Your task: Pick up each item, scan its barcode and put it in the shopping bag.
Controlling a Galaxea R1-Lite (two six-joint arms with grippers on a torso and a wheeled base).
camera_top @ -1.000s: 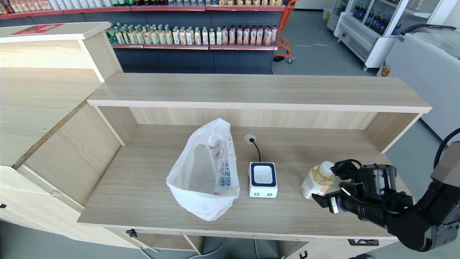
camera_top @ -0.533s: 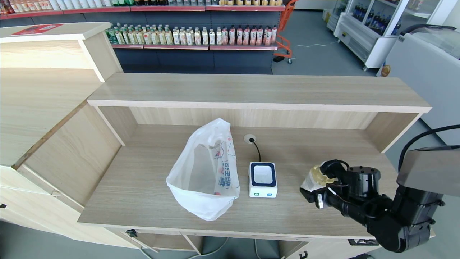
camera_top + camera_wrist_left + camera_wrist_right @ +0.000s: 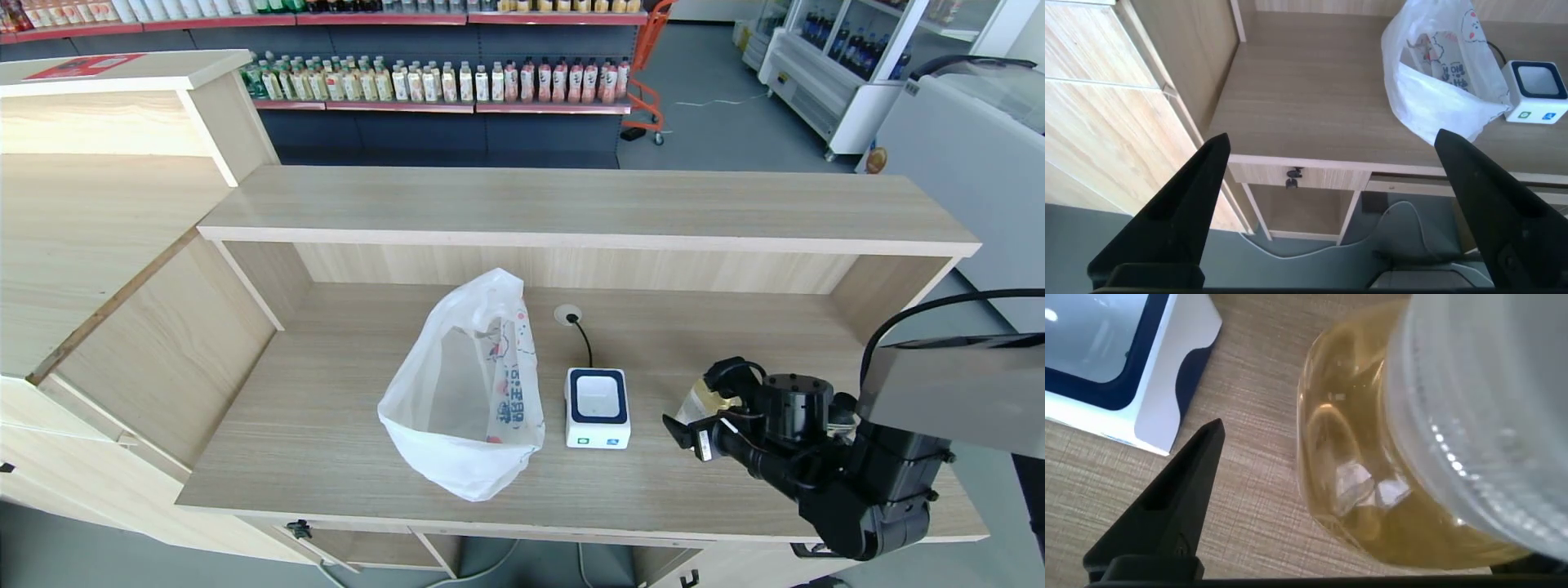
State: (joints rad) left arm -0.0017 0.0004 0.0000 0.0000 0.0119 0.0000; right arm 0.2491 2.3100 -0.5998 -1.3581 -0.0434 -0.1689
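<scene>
Nearest, below and short of the desk's front edge at its left end, the left claw hung with its fingers spread wide and nothing between them. On the right of the desk, close to that front edge, the right claw lay low over the wood with its fingers parted, straddling the bottle of pale yellow liquid; bare wood showed between one finger and the bottle's side, so the grip was not closed. Just to the bottle's left sat the white, blue-rimmed scanner, apart from it by a narrow strip of desk. Left of the scanner and touching or nearly touching it, the shopping bag slumped with its mouth gaping, its lower fold near the front edge. A wide stretch of wood lay left of the bag up to the side wall. Behind the scanner its cable ran to a hole in the desk, then came the back panel under a raised ledge. Far off stood store shelves of drinks.
</scene>
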